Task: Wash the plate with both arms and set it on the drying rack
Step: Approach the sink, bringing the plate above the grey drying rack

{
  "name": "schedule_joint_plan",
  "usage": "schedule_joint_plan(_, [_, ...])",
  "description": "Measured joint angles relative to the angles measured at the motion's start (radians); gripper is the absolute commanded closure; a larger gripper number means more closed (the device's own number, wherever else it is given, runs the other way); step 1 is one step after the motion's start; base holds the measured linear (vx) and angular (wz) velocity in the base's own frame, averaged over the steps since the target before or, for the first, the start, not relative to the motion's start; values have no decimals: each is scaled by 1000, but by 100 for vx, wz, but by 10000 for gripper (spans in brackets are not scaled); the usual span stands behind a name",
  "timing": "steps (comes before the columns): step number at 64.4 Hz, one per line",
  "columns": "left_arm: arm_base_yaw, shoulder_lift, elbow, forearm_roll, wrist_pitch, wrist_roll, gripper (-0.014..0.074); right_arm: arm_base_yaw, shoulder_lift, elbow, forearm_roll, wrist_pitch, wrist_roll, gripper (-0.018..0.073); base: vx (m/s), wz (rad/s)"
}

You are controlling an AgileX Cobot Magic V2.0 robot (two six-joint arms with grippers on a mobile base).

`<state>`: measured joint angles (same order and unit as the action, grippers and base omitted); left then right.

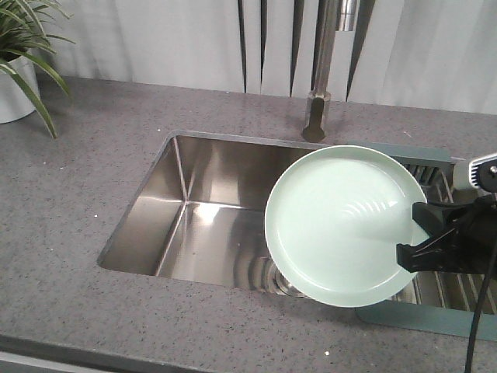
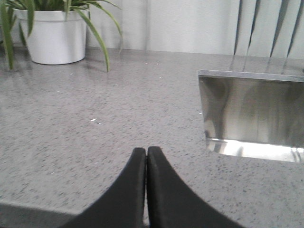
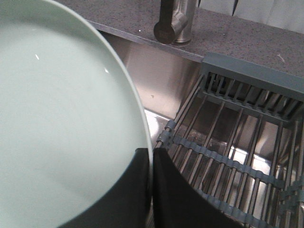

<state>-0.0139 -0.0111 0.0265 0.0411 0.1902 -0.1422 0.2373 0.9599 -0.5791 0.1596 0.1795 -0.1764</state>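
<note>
Left wrist view, nearest first: the left jaws are pressed together tip to tip, their black fingers [image 2: 130,190] meeting low over the grey speckled worktop [image 2: 95,118]. Beyond them, to the right, is one steel wall of the sink [image 2: 251,109]. At the far left stands a white plant pot [image 2: 56,40]. The plate does not appear in this view.

Right wrist view: the right jaws are clamped on the plate [image 3: 61,118]. Its rim runs between the two fingers [image 3: 185,199], one lying over the plate's face and the other on its outer side. The plate fills the left half of the view. Behind it lies the drying rack [image 3: 228,156], steel rods with grey-teal crossbars, set in the sink. Farther back, the faucet [image 3: 173,23] rises from the worktop.

Only the front-facing view shows the plate's full outline and most of the sink. The plate is held in the air, tilted with its face toward the camera, over the right part of the sink. Its right edge overlaps the rack. The right arm [image 1: 466,225] enters from the right edge, and its jaws grip the plate at the lower right rim. The plate's face is plain pale green. The left jaws are outside this view.
</note>
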Motion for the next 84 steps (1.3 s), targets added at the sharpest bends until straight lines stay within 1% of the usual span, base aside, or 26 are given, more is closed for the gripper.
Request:
schedule_joint_plan(47, [0, 0, 0, 0, 0, 0, 593, 0, 0, 0, 0, 0, 0, 564, 4, -18])
schedule_joint_plan(84, [0, 0, 0, 0, 0, 0, 593, 0, 0, 0, 0, 0, 0, 564, 2, -7])
